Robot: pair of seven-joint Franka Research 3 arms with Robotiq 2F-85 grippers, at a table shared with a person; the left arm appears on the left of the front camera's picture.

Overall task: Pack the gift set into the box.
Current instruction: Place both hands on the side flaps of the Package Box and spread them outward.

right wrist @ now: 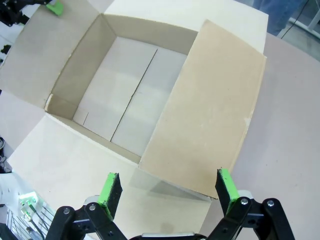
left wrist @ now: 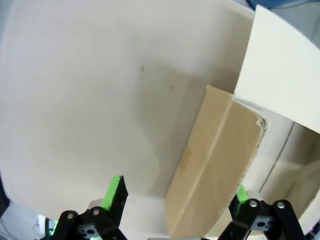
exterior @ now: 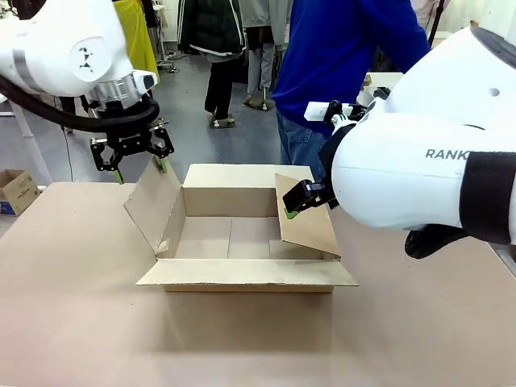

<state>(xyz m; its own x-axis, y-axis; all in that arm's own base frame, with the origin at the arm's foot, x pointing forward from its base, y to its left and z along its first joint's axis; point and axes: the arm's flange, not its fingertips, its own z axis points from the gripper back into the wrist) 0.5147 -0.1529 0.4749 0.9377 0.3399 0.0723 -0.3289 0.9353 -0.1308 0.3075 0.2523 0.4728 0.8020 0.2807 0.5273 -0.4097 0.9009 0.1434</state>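
Four flaps point(exterior: 242, 274) open; box point(exterior: 230, 201) shallow, brown, corrugated; side flaps point(exterior: 153, 205) raised

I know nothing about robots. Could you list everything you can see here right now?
Box: one, brown cardboard, mid-table, four flaps open.
Small box: one, brown with print, far left by the table's edge.
Table: one, light brown.
Person: one, blue top, at the far side.
Bystanders: a few, dark clothes, farther off.
Left gripper: one, black with green pads, open, at the box's left flap.
Right gripper: one, same colours, open, at the right flap.
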